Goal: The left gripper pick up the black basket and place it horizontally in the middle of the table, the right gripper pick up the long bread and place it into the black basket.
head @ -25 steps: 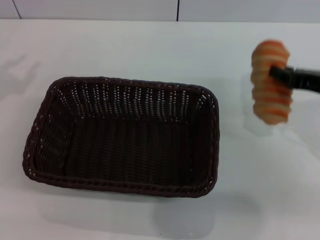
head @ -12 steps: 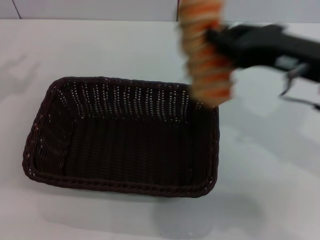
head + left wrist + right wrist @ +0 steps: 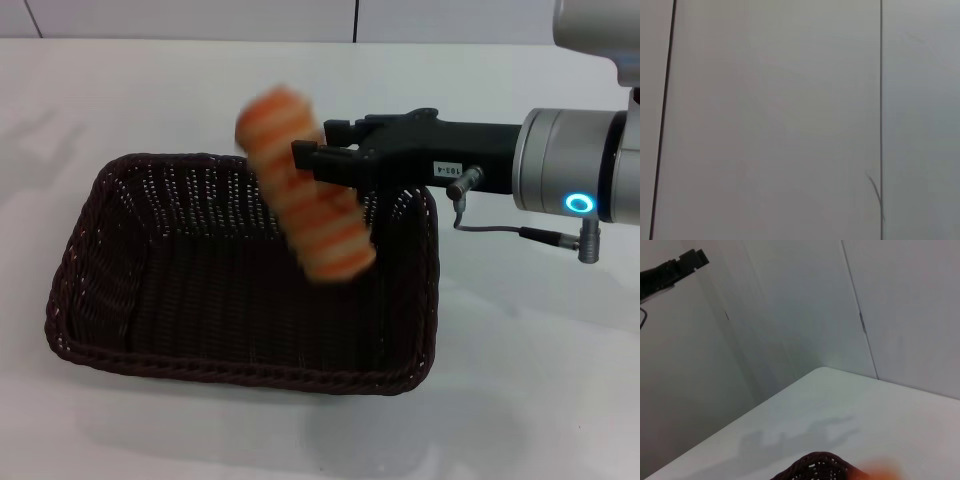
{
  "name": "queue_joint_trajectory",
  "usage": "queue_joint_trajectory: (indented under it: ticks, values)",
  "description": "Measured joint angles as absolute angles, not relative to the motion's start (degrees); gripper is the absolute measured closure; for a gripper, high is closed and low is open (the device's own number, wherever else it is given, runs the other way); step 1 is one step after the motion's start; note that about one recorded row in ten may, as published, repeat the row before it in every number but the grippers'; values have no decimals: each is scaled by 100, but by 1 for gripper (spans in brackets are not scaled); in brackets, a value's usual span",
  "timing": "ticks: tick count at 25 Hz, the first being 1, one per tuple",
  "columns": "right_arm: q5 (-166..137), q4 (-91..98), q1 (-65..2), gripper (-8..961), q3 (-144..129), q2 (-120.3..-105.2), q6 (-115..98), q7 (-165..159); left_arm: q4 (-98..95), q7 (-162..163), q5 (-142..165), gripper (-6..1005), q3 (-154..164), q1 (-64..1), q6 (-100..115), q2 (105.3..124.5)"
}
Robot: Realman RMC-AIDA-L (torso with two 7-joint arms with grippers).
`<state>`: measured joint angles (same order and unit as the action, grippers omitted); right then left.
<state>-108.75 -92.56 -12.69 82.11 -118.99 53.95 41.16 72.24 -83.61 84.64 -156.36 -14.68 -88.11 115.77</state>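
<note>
Over the black basket [image 3: 240, 275], the right hand [image 3: 312, 160] is reaching in from the right side of the head view, its slim black fingers opening to let go of the long bread [image 3: 305, 195]. That loaf is in the air, tilted, with its upper end toward the far left and its lower end toward the near right, and its orange-brown stripes are facing the camera. It is sitting above the right half of the basket's open interior, not touching the woven floor or the rim. Behind the hand, the grey arm [image 3: 580, 170] is showing a blue ring light [image 3: 577, 204], and a thin cable [image 3: 510, 230] is looping under it.

Lengthwise from left to right, the basket is lying flat on the white table [image 3: 540, 380], roughly in the middle of it, with its braided rim up and nothing inside it.

From the right wrist view, only a small arc of the basket's rim [image 3: 815, 467] and an orange smear of the bread [image 3: 880, 473] are showing at the picture's edge, with the table's far corner [image 3: 840, 395] beyond; a black piece of the left hand [image 3: 672, 271] is hanging high by the wall, too partly seen to tell whether it is released or clenched.
</note>
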Motion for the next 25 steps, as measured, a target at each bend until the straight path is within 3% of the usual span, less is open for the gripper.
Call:
queue_joint_trajectory:
  ticks: [10, 16, 21, 25]
  values:
    - [-10866, -9260, -1243, 355, 8500, -11905, 5247, 4278, 7213, -8390, 8435, 548, -15645, -1459, -8793, 11626]
    - [-10907, -9299, -839, 345, 8641, -11910, 4240, 4918, 7009, -8513, 8417, 548, -15706, -1459, -8726, 11720]
    - [-10365, -9118, -227, 344, 8062, -11928, 2164, 7040, 6693, -8761, 8301, 548, -15900, -1458, -8734, 11820]
    - [-9480, -8477, -259, 345, 7514, -11933, 323, 8974, 4939, -10178, 7224, 548, -16099, -1303, -8754, 11818]
